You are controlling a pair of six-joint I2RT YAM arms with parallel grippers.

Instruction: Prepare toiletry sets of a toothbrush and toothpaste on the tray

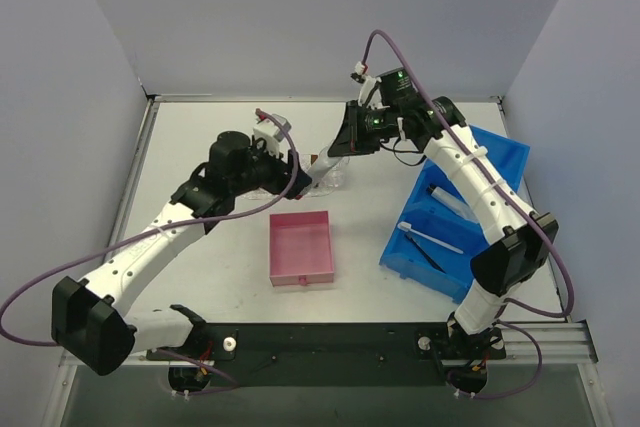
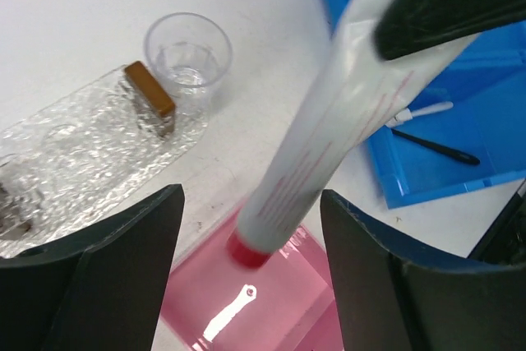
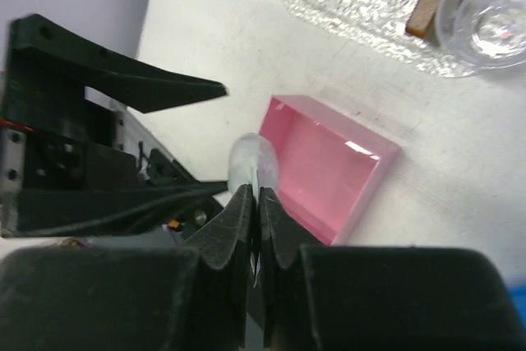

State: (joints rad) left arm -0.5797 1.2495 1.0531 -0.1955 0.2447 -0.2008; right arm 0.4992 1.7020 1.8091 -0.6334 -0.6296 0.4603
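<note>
The toothpaste [image 2: 312, 154], probably light and soft, is pinched at its flat end by the right gripper [image 3: 253, 213] above the tray [image 3: 329, 162], with the left gripper [image 2: 251, 203] wide open.

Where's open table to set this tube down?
Bare table between the pink box and the blue bin, and the far-left corner beyond the left arm. Crowded by the tray: the left gripper, open, and the right gripper, shut on the toothpaste, meet there beside a clear cup.
</note>
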